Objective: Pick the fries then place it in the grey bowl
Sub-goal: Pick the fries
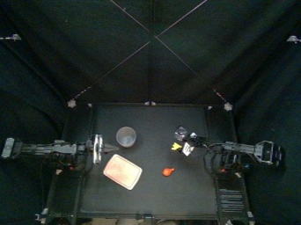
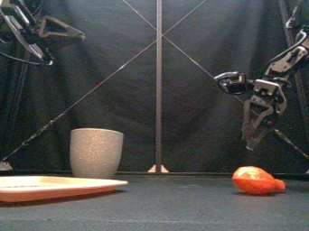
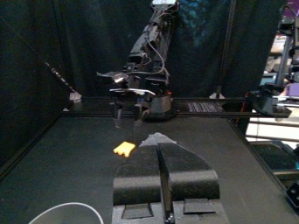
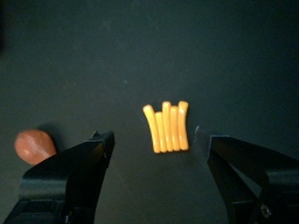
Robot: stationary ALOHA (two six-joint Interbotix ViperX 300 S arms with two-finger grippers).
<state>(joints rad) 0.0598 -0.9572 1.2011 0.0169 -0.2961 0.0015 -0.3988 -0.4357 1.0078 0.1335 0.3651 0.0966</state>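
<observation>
One small bunch of yellow toy fries [image 4: 167, 128] lies flat on the black table [image 4: 140, 52], right of its middle, and only the wrist views show it plainly. The right wrist view looks straight down on the sticks, which lie side by side. The right claw [image 4: 160, 137] is spread wide to either side of them, and neither jaw touches them. The left wrist view adds what that one cannot. Seen from across the table, the fries [image 3: 122, 149] rest on the surface while the right claw [image 3: 131, 107] hangs above them, clear of them. The front view shows the same claw [image 2: 250, 140] pointing down, well above the table, but not the fries.

A rounded orange-red toy [image 2: 254, 180] lies near the fries, toward the table's front. In the right wrist view it sits outside one jaw [image 4: 34, 144]. A tall grey speckled cup [image 1: 127, 135] stands upright left of the middle, well apart from the fries. A flat pink tray [image 1: 122, 170] lies just in front of the cup. The left claw [image 3: 162, 142], its jaws pressed together on nothing, is at the table's left edge.
</observation>
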